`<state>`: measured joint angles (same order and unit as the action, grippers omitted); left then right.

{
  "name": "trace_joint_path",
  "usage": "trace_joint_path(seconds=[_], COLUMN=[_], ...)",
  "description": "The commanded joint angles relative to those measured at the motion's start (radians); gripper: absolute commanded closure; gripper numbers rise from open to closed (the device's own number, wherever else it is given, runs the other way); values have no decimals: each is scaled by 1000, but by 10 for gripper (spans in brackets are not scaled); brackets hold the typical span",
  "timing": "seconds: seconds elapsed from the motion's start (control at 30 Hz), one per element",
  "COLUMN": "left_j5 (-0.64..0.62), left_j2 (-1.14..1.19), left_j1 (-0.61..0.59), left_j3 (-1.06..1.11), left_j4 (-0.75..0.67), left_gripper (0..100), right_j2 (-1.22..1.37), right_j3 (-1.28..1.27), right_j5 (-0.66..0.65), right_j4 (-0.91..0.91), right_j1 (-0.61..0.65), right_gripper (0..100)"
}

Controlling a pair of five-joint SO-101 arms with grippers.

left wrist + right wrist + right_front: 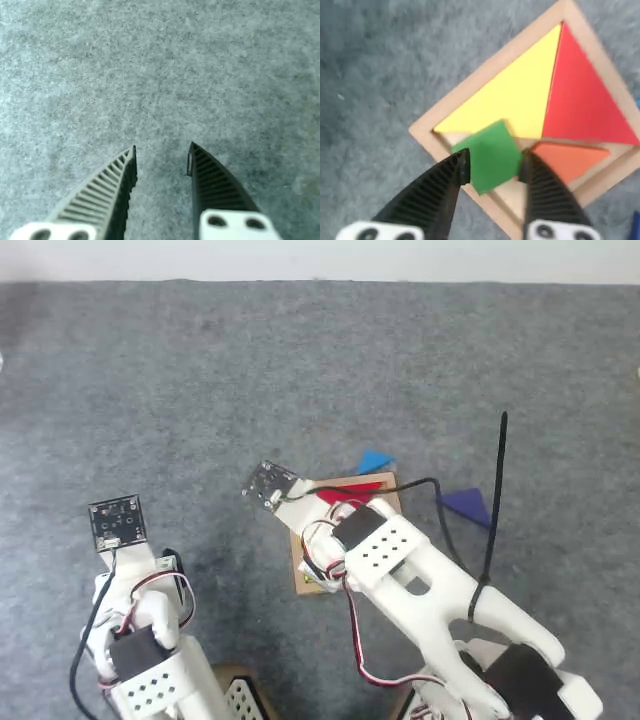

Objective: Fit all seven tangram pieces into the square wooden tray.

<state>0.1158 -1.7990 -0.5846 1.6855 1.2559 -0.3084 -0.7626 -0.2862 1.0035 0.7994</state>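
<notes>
While the left hand point(162, 146) hangs over bare grey worktop point(160, 65), well to the left of the wooden tray point(485, 77), its fingers stand apart with nothing between them and nothing touching them. Over the tray itself, the right hand point(494, 159) is closed on the green square point(490, 155), one finger against each of two opposite sides. The square sits tilted above the tray's near corner, and one corner of it overlaps the edge of the yellow triangle point(520, 95). That yellow triangle lies flat inside the tray along one rim, and the red triangle point(582, 100) lies flat beside it, the two meeting along a straight edge. The orange triangle point(570, 157) rests in the tray just beside the green square, below the red one. Just past the tray's far corner a blue piece point(375, 460) lies on the worktop, and to the right of the tray, apart from it, lies a purple triangle point(467, 504).
</notes>
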Motion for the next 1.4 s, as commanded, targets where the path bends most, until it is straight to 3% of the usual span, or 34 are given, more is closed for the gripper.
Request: trace_joint_path(seconds=[0.0,0.1,0.23,0.33,0.57,0.77,0.97,1.13,1.37], left_j5=[-8,-8,-8,-8,-8,-8,-8,-8,-8], left_j2=[-18,-18,-18,-18,-18,-18,-18,-18,-18], left_j1=[-6,-6,-6,-6,-6,-6,-6,-6,-6], left_j3=[-4,-4,-4,-4,-4,-4,-4,-4,-4], left_j4=[5,5,5,5,5,5,5,5,5], left_gripper=[833,833,833,833,833,833,833,833,833], right_j2=[-10,-10,-13,-104,-487,-272,13,179,255], right_j3=[81,86,80,55,-190,-109,58,127,152], right_j5=[31,104,270,249,213,301,445,592,686], right_j4=[5,-2,-4,-4,-99,-124,-140,-136,-145], right_j1=[50,19,-136,-220,-265,-318,-240,-176,-213], right_gripper=[879,861,862,862,861,844,731,750,811])
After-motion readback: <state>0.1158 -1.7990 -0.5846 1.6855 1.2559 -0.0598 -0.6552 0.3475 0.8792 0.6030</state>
